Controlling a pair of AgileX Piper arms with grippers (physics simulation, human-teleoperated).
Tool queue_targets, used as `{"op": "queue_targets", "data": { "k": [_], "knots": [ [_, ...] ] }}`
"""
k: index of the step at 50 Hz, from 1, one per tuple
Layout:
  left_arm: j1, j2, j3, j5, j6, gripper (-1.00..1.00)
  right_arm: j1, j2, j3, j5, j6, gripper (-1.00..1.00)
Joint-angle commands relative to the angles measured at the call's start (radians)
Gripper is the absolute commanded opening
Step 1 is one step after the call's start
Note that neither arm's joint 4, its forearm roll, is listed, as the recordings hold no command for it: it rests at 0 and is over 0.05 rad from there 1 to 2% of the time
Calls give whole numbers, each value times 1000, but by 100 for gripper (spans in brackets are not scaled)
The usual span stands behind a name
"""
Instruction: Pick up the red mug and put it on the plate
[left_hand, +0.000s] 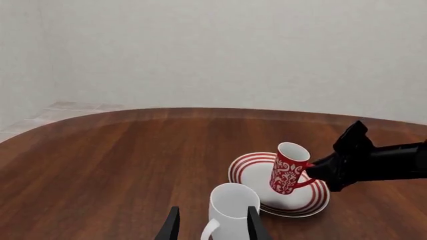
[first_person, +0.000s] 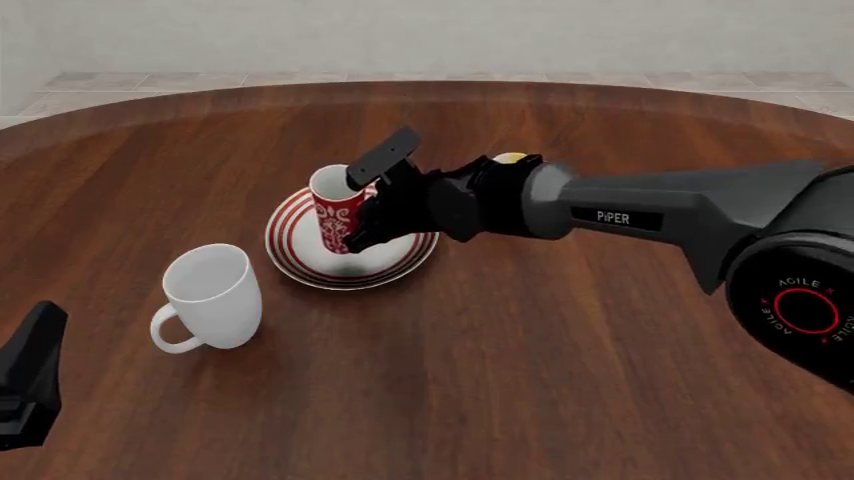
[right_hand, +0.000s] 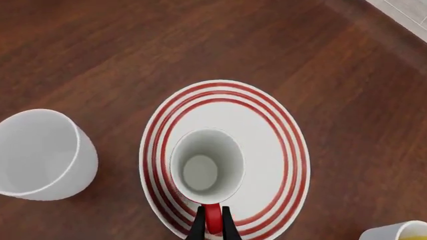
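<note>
The red mug (first_person: 335, 216) with its white swirl pattern hangs tilted over the middle of the plate (first_person: 296, 258); I cannot tell whether its base touches. My right gripper (first_person: 372, 218) is shut on the mug's red handle (right_hand: 211, 218). From above, the mug's white inside (right_hand: 202, 170) shows within the plate's red rings (right_hand: 280, 125). In the left wrist view the mug (left_hand: 289, 170) leans over the plate (left_hand: 249, 172), held by the right gripper (left_hand: 319, 172). My left gripper (left_hand: 212, 231) is open and holds nothing, low at the near left (first_person: 27, 385).
A large plain white mug (first_person: 214, 290) stands upright on the table just left of the plate, between it and my left gripper. A mug with a yellow inside (right_hand: 400, 233) sits beyond the plate, mostly hidden behind the right arm (first_person: 641, 215). The wooden table's curved far edge (first_person: 441, 86) borders a tiled floor.
</note>
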Motion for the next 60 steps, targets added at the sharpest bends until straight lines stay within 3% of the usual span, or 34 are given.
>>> {"op": "queue_targets", "data": {
  "k": [1, 60],
  "knots": [
    [1, 0, -2, 4, -4, 100, -4, 17, -23, 2, 7, -100],
    [2, 0, 8, -6, -11, 100, -19, 64, -51, 2, -5, -100]
  ]
}}
